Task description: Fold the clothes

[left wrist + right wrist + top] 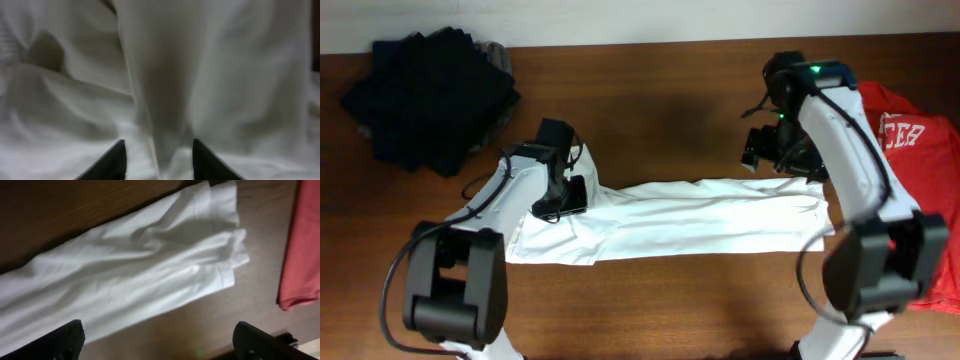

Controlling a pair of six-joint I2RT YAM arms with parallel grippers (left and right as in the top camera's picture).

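Note:
The clothes are a white T-shirt (pixel 700 215) folded into a long band across the middle of the brown table (pixel 650 110). My left gripper (pixel 560 200) is down on the band's left end. In the left wrist view its fingers stand partly apart around a raised ridge of the white cloth (pixel 210 75), with a gap showing on each side, and my left gripper (pixel 159 142) is closing. My right gripper (pixel 760 150) hangs above the table behind the band's right end. In the right wrist view the shirt (pixel 140 265) lies beyond my right gripper (pixel 160 326), whose jaws are wide open and empty.
A red T-shirt (pixel 920 140) with white lettering lies at the table's right edge, and its hem (pixel 302 245) shows in the right wrist view. A pile of dark folded garments (pixel 430 95) sits at the back left corner.

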